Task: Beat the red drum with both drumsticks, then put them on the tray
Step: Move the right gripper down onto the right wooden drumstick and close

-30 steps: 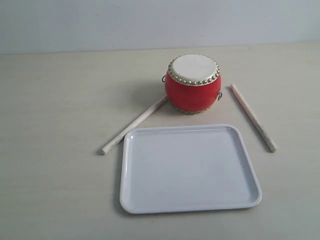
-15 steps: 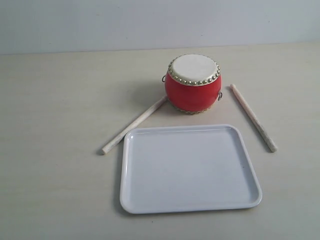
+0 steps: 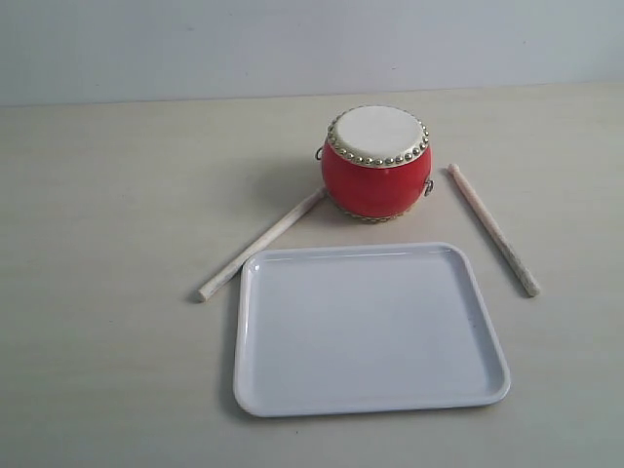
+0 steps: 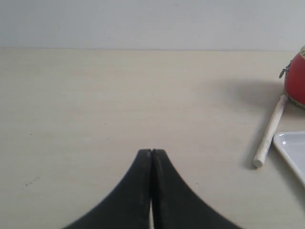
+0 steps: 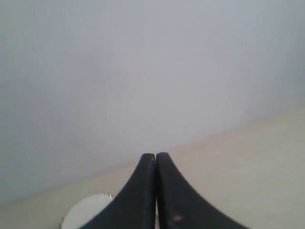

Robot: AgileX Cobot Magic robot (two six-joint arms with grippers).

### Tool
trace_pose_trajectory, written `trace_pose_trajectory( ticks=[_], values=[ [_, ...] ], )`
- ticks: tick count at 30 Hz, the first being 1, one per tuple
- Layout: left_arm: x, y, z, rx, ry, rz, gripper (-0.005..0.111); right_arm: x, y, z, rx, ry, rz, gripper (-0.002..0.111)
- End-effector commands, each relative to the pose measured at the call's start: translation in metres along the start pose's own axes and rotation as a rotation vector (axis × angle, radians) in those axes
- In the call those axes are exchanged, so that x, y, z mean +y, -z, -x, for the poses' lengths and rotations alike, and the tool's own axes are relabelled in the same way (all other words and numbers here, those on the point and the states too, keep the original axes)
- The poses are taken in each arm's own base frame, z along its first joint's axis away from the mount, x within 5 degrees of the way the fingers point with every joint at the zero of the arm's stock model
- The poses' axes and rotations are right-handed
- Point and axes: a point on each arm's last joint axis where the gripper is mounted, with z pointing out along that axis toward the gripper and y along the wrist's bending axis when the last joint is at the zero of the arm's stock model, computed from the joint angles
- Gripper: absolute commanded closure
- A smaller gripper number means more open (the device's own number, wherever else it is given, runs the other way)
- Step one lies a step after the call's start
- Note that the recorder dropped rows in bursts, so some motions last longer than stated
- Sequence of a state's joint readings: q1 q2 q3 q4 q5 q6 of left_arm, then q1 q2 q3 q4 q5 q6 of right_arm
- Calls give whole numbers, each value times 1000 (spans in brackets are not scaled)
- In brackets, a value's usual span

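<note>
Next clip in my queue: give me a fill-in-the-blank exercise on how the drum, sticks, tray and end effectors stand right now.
1. The red drum stands with its cream skin facing ____.
2. In the exterior view the left drumstick and the right drumstick both lie on the ____, neither on the tray.
3. The left end effector and the right end effector are both ____.
Missing words: up; table; shut.

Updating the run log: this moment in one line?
left gripper: shut, empty | right gripper: shut, empty | drumsticks: on table, flanking red drum | tray: empty
</note>
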State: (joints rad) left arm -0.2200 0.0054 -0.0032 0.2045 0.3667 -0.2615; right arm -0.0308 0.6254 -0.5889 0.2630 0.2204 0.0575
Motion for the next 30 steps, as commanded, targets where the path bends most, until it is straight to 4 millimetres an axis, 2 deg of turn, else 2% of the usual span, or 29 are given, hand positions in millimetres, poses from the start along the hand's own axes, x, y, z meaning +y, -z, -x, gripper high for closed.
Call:
trace_pose_trajectory(
  ticks=[1,4,6,8,11,13,16,21,24,30],
  values=[
    [0,0,0,-8,-1,-1,107,5,-84,23,449,89,-80,108],
    [0,0,0,-8,-1,-1,107,2,-137,23,801,164,-117,108],
    [0,0,0,-8,-1,-1,107,-3,-167,11,1098,176,-141,108],
    [0,0,0,-8,-1,-1,107,-2,-199,-4,1180,195,-136,108],
    [0,0,0,-8,-1,-1,107,9,-223,-40,1290,291,-101,108],
    [0,0,0,-8,-1,-1,107,19,-233,-63,1353,359,-91,108],
    [0,0,0,-8,-1,-1,107,22,-243,-88,1417,435,-101,108],
    [0,0,0,-8,-1,-1,107,19,-252,-110,1484,427,-103,107],
    [0,0,0,-8,-1,-1,107,17,-254,-116,1501,426,-106,98],
    [0,0,0,-8,-1,-1,107,15,-259,-127,1445,419,-89,74]
  ],
)
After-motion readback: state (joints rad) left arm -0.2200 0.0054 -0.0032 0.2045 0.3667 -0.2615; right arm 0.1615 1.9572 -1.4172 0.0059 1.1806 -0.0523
